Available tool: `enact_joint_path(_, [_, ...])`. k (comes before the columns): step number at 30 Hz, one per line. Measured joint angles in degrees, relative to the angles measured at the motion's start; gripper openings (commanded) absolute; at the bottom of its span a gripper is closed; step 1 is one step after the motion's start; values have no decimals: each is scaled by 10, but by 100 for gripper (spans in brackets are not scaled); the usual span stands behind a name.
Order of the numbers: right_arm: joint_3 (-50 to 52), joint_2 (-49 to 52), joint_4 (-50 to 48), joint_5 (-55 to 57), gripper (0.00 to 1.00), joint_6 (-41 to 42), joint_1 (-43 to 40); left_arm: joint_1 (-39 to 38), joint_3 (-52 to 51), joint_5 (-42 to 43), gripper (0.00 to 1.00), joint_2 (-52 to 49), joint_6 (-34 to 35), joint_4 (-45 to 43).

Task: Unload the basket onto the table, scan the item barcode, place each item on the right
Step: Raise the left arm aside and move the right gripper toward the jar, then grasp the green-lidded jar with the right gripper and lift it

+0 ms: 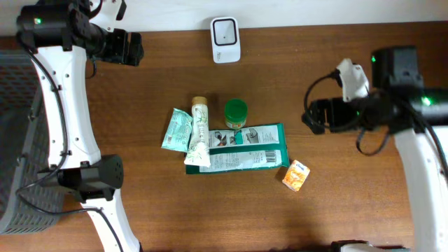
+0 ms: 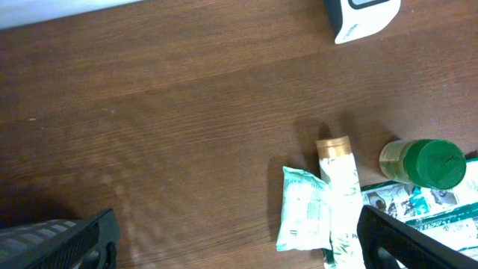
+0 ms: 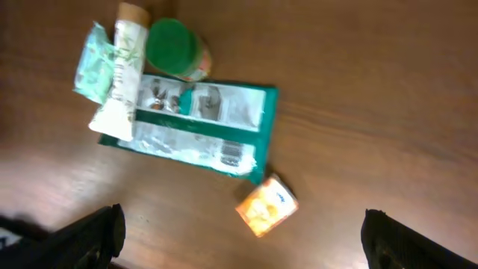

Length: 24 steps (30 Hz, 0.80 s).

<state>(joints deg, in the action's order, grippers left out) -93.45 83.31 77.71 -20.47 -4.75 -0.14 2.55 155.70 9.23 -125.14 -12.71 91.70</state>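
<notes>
A cluster of items lies mid-table: a mint pouch (image 1: 177, 129), a white tube with a tan cap (image 1: 199, 130), a green-lidded jar (image 1: 235, 113), a flat green packet (image 1: 245, 148) and a small orange box (image 1: 296, 176). The white barcode scanner (image 1: 225, 39) stands at the far edge. My left gripper (image 1: 130, 47) hovers open at the far left, well away from the items, and its wrist view shows the tube (image 2: 340, 194), the pouch (image 2: 303, 208) and the jar (image 2: 426, 163). Over to the right, my right gripper (image 1: 312, 115) is open and empty, with the orange box (image 3: 267, 205) below it.
A dark grey mesh basket (image 1: 12, 140) stands at the table's left edge. The table is brown wood (image 1: 350, 203). The scanner (image 2: 361, 16) shows at the top of the left wrist view.
</notes>
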Motion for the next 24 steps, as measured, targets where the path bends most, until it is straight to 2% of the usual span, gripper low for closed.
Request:
enact_joint_path(3, [0,53,-37,-56,98,-2,2,0,0,0,99,0,0,0])
enact_joint_path(5, [-9,64,-61,-44,98,17,20,0,0,0,99,0,0,0])
enact_joint_path(9, [-96,98,-59,22,98,73,111,0,0,0,99,0,0,0])
enact_joint_path(13, [-175,173,-71,59,100,151,176,0,0,0,99,0,0,0])
enact_joint_path(14, [-183,210,-87,66,97,189,192,0,0,0,99,0,0,0])
enact_joint_path(21, [-183,337,-107,129,95,369,243,0,0,0,99,0,0,0])
enact_joint_path(22, [-183,351,-114,132,95,387,246,0,0,0,99,0,0,0])
enact_joint_path(24, [-183,366,-139,129,97,360,248,0,0,0,99,0,0,0])
